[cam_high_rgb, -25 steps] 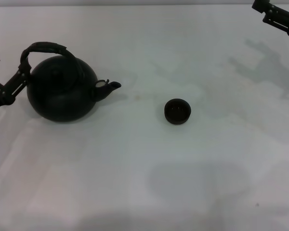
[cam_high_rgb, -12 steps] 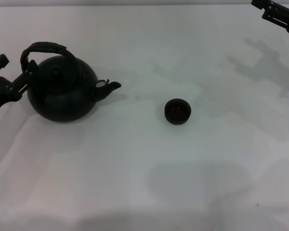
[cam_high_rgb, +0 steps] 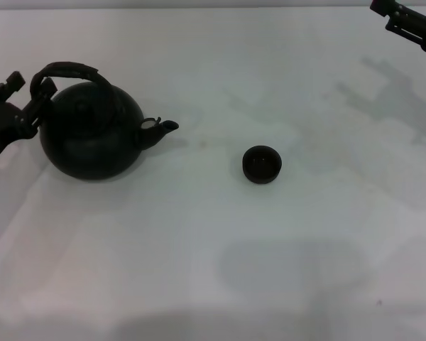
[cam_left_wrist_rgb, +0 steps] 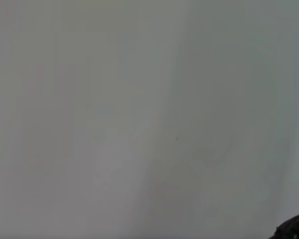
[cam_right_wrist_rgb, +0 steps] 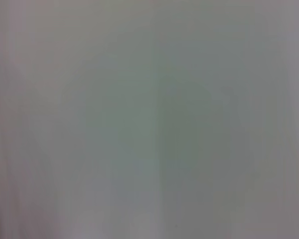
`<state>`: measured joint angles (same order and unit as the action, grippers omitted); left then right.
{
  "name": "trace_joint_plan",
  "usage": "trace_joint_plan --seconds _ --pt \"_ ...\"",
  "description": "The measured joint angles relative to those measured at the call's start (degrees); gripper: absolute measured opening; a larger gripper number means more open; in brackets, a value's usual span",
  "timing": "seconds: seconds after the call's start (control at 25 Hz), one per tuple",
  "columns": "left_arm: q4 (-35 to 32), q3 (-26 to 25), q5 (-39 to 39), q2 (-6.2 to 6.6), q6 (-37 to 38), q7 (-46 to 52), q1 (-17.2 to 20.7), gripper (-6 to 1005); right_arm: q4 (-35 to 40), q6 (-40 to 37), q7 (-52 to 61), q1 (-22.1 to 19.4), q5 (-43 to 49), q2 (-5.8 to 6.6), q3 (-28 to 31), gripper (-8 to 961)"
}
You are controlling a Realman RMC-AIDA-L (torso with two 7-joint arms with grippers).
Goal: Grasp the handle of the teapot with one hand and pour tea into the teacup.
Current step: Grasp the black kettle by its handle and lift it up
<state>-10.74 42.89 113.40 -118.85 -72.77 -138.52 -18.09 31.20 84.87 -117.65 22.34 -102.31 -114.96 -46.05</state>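
Two grippers in the head view, only one near the work. Left gripper sits at the left edge of the table, right up against the left foot of the handle, with dark fingers either side of that handle end; can't tell whether they're actually clamped on it or just alongside, and the gap between them isn't readable. Left wrist view gives nothing but pale surface plus a dark sliver in one corner, so no help there. Teapot stands upright on the table, lid on, handle arched over the top, spout pointing to the right toward the teacup. Teacup stands upright, well apart from the pot, roughly mid-table and slightly nearer the camera than the spout tip; bare table between the two. Right gripper is at the far right corner, well away from both pot and cup, only partly in frame; can't tell its finger state. Its shadow falls on the table below it. Right wrist view shows only plain pale surface. Table is a white, matte cloth-like surface with faint creases and soft shadows near the front edge.
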Motion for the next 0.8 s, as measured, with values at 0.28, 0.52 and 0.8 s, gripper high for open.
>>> trace_joint_plan --seconds 0.28,0.52,0.8 --pt "0.1 0.0 0.1 -0.19 0.2 0.5 -0.4 504 -0.7 -0.1 -0.6 0.1 -0.5 0.0 0.0 867" --pt "0.6 0.0 -0.2 -0.46 0.0 0.1 -0.1 384 -0.8 -0.2 -0.6 0.0 -0.5 0.0 0.0 867" --pt "0.7 0.0 0.2 -0.53 -0.8 0.4 0.5 307 -1.5 -0.1 -1.1 -0.1 -0.5 0.0 0.1 867"
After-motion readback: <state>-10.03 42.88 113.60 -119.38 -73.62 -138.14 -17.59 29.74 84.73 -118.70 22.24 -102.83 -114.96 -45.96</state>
